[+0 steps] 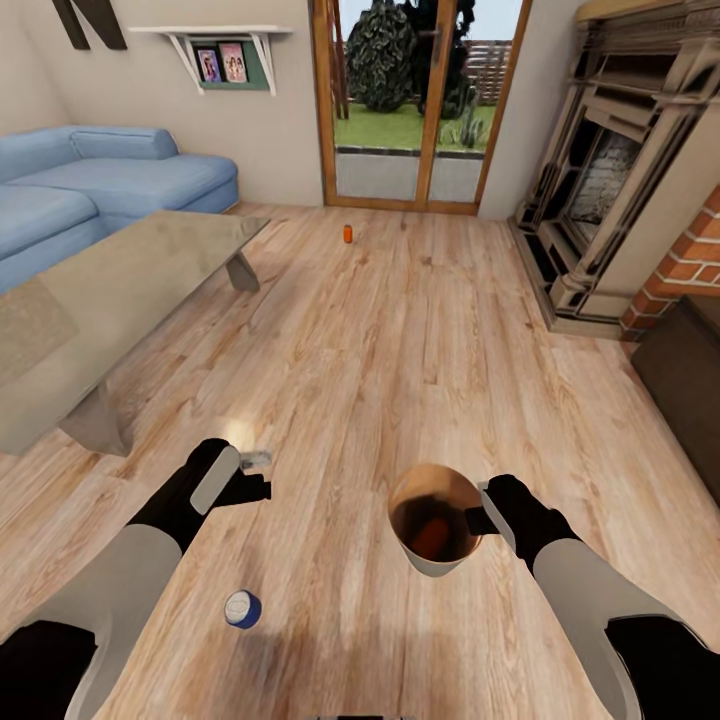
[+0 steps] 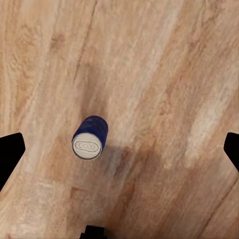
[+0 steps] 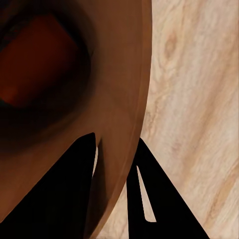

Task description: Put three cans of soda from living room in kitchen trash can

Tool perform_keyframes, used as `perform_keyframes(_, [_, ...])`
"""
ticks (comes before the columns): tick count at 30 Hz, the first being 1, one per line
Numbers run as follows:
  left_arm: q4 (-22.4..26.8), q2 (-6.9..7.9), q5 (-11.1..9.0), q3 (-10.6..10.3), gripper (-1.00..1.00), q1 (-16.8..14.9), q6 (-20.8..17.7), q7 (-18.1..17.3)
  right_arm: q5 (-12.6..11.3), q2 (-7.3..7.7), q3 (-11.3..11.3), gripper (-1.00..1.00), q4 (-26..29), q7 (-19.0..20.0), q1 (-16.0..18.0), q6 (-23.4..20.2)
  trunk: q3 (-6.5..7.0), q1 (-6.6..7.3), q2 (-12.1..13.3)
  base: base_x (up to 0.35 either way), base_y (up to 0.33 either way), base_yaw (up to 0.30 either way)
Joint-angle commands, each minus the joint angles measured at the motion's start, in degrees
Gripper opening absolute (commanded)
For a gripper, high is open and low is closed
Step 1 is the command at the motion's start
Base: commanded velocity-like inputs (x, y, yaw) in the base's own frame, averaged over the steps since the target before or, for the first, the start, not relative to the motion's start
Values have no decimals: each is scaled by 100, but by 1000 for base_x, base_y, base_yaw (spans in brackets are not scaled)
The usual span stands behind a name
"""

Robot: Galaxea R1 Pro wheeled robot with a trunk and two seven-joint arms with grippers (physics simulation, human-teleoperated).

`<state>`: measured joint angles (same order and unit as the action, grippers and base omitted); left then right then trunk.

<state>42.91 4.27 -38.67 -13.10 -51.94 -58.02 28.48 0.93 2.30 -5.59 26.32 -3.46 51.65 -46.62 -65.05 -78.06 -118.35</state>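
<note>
On the plank floor of the living room, the task looks partly done. The right gripper (image 1: 478, 520) pinches the rim of the trash can (image 1: 432, 565), one finger inside the wall and one outside as the right wrist view shows (image 3: 117, 199), and holds the bin off the floor in front of the robot. Inside it lies an orange shape, most likely one orange soda can (image 1: 432, 537), so I judge one of the three collected. The dark blue soda can (image 1: 242, 608) stands upright on the floor near the robot, just beside the left forearm; in the left wrist view it sits between the widely spread fingertips of the left gripper (image 2: 119, 149), pale top (image 2: 87, 146) facing the camera, with nothing touching it. The second orange soda can (image 1: 347, 233) stands well apart on the floor, near the glass doors (image 1: 405, 100) and beyond the far corner of the glass-topped table (image 1: 120, 290). Left to do, by my reading: pick up the blue can, fetch the far orange one, then carry the bin to the kitchen.
</note>
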Motion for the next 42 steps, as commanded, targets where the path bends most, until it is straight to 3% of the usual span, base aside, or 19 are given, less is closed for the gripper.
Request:
perform_keyframes(1, [-1,1,0,2,100,0,4,0,-49,-1,5,-100,3,21,3,4,-18,-22,-42,0,0,0])
perform_keyframes(10, [-2,-12,0,9,100,0,2,14,-65,-19,9,-100,393,39,15,-156,-179,-220,-403,0,0,0])
perform_keyframes(15, [-2,-14,0,9,100,0,1,9,-57,-42,-9,-100,1244,39,110,-1212,-269,-329,-603,0,0,0])
perform_keyframes(17, [-2,-14,0,7,100,0,1,10,-52,-55,-11,-100,1496,34,203,-1338,-269,-329,-603,0,0,0])
perform_keyframes(22, [-8,-6,0,2,100,0,6,9,-64,-58,-34,-100,1709,30,469,-1338,-269,-329,-603,0,0,0])
perform_keyframes(27, [-45,1,0,1,100,4,9,10,-66,-45,-52,-100,1744,30,532,-1338,-269,-329,-603,0,0,0])
perform_keyframes(42, [-1075,3,32,-48,100,5,594,-1,-83,7,-24,-100,1737,38,619,-1338,-269,-329,-603,0,0,0])
